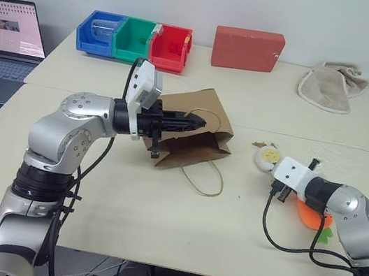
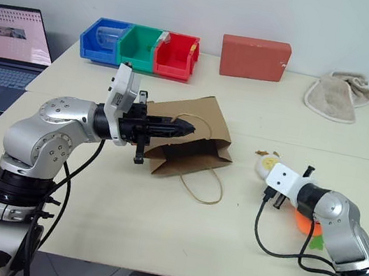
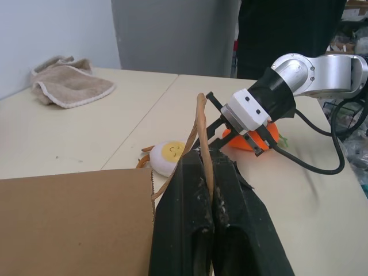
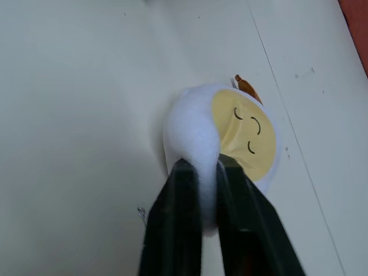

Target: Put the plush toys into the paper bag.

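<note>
The left gripper (image 2: 184, 129) was clamped on a twisted handle of the brown kraft paper bag (image 2: 190, 146) lying mid-table. The right gripper (image 4: 208, 172) pinched the white egg-shaped plush toy (image 4: 230, 144); the orange carrot plush toy (image 1: 313, 216) lay beside it.

Your left gripper (image 3: 210, 190) points level toward your right side, fingers pinched tight on the bag handle (image 3: 202, 129). Your right gripper (image 4: 201, 172) angles down, fingers clamped on the egg toy (image 4: 221, 138), right forearm stretched low.
</note>
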Robot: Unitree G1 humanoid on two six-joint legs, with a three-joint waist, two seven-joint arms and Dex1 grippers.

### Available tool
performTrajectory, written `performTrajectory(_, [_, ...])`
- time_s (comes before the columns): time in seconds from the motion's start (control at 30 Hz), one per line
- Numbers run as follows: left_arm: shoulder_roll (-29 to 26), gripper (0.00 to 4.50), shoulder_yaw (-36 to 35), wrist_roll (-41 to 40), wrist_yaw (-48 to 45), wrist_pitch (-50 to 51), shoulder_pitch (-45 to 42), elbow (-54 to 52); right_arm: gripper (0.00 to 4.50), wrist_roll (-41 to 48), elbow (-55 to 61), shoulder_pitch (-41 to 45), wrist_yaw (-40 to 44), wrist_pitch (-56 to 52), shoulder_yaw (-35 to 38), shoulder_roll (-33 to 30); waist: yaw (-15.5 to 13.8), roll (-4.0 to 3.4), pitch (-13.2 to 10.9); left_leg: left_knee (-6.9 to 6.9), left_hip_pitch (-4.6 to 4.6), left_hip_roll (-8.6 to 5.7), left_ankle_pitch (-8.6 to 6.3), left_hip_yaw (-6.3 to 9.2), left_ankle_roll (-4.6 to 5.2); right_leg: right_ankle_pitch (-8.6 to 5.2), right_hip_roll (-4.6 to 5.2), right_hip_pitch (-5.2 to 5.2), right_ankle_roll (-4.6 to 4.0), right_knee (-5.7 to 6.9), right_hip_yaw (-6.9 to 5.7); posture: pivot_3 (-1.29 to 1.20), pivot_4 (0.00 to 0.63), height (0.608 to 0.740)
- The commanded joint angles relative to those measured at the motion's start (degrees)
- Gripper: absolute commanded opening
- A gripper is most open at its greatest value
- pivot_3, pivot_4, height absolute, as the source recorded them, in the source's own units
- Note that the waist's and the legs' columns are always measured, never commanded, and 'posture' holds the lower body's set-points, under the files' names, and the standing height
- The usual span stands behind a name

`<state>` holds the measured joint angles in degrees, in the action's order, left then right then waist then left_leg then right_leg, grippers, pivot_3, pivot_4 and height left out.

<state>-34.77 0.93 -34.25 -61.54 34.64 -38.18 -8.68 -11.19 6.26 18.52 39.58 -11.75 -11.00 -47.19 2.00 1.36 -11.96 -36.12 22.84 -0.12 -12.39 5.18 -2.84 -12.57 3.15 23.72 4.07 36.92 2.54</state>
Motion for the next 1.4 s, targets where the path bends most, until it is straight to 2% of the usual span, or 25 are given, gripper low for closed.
performTrajectory(0.03, [-0.3,0.0,-0.9,-0.9,-0.9,-0.5,-0.6,-0.5,0.03,1.4,1.4,1.4,3.3,3.9,1.8,-1.8,0.0,0.0,0.0,0.0,0.0,0.0,0.0,0.0,0.0,0.0,0.0,0.0,0.0,0.0,0.0,0.0,0.15,0.74])
performTrajectory(0.1, [-0.1,0.0,-0.9,-0.8,-1.1,-0.4,-0.8,0.1,0.03,4.9,3.7,1.8,8.0,5.0,3.3,-3.5,0.0,0.0,0.0,0.0,0.0,0.0,0.0,0.0,0.0,0.0,0.0,0.0,0.0,-0.01,0.0,0.0,0.15,0.74])
performTrajectory(0.27, [0.2,0.0,-0.7,-0.7,-1.4,-0.5,-1.7,1.5,0.03,22.3,16.9,1.3,24.5,2.0,6.7,-9.1,0.0,-0.01,0.0,0.02,0.01,0.01,0.0,0.05,0.0,0.0,-0.01,-0.01,0.0,-0.02,-0.03,0.0,0.15,0.74])
performTrajectory(0.33, [0.5,0.0,-0.7,-1.0,-1.7,-0.4,-2.2,1.8,0.03,26.2,20.9,1.3,26.2,-1.1,6.4,-9.1,0.0,0.0,0.0,0.02,-0.01,0.03,-0.01,0.1,0.0,-0.01,-0.01,-0.06,0.0,-0.02,-0.08,0.0,0.15,0.74])
performTrajectory(0.4, [0.6,0.0,-0.6,-1.4,-2.4,-0.3,-2.7,1.7,0.03,27.0,23.0,3.5,23.7,-3.7,4.2,-5.4,0.0,0.0,0.0,0.0,-0.07,0.02,0.0,0.14,0.0,-0.01,-0.01,-0.15,0.0,-0.04,-0.11,0.0,0.15,0.74])
performTrajectory(0.57, [0.8,0.0,-0.8,-2.1,-2.4,0.4,-3.3,1.1,0.03,17.1,17.6,8.9,17.2,-2.2,-3.2,2.7,0.0,0.0,0.0,-0.1,-0.1,0.02,0.01,0.1,0.0,0.03,-0.01,-0.17,0.0,0.0,-0.08,0.0,0.15,0.74])
performTrajectory(0.7, [-0.1,0.0,-0.8,-2.6,-2.8,1.2,-2.9,-0.5,0.03,7.8,9.9,14.2,8.7,-1.7,-8.4,11.4,0.2,0.0,0.0,-0.08,-0.08,0.01,0.01,0.07,-0.01,0.05,-0.01,-0.1,-0.01,0.01,-0.05,0.0,0.15,0.74])
performTrajectory(0.83, [0.0,0.0,-0.9,-2.8,-2.6,1.8,-2.7,-1.1,0.03,1.5,4.9,16.2,4.5,-0.8,-12.0,16.6,-0.1,0.0,0.0,0.0,0.04,0.02,0.01,0.16,-0.02,0.03,-0.02,0.04,-0.1,0.04,-0.12,0.0,0.15,0.74])
performTrajectory(0.97, [0.3,0.0,-0.8,-2.8,-2.3,2.1,-2.7,-1.2,0.03,-2.6,1.3,17.2,-0.5,-2.2,-14.1,23.0,-0.1,0.0,0.0,0.0,0.07,0.0,0.01,0.15,-0.02,0.06,-0.01,0.06,-0.15,0.04,-0.1,0.0,0.15,0.74])
performTrajectory(1.13, [0.7,0.0,-1.0,-2.7,-2.1,2.1,-3.2,-0.3,0.03,-5.2,-1.5,17.7,-3.8,-1.7,-13.4,25.8,-0.2,0.0,0.0,-0.02,0.06,-0.01,0.02,0.16,-0.03,0.04,-0.01,0.03,-0.11,0.04,-0.11,0.0,0.15,0.74])
performTrajectory(1.17, [0.7,0.0,-1.0,-2.6,-2.1,2.1,-3.3,-0.3,0.54,-5.1,-1.6,17.7,-4.1,-2.0,-13.0,26.4,-0.1,0.0,0.0,-0.03,0.05,-0.01,0.02,0.15,-0.03,0.04,-0.01,0.02,-0.1,0.04,-0.1,0.0,0.15,0.74])
performTrajectory(1.23, [0.8,0.0,-1.0,-2.7,-1.9,2.0,-3.2,-0.2,1.09,-5.0,-1.2,17.5,-4.2,-2.5,-12.6,26.9,-0.1,0.0,0.0,-0.02,0.05,0.0,0.02,0.15,-0.03,0.05,-0.02,0.04,-0.12,0.05,-0.1,0.0,0.15,0.74])
performTrajectory(1.4, [1.4,0.0,-1.0,-2.6,-1.4,1.9,-3.1,-0.1,2.92,-5.0,1.4,16.4,-4.0,-4.9,-11.5,27.3,0.0,0.0,0.0,0.01,0.05,0.01,0.02,0.17,-0.03,0.06,-0.02,0.05,-0.14,0.06,-0.11,0.0,0.15,0.74])
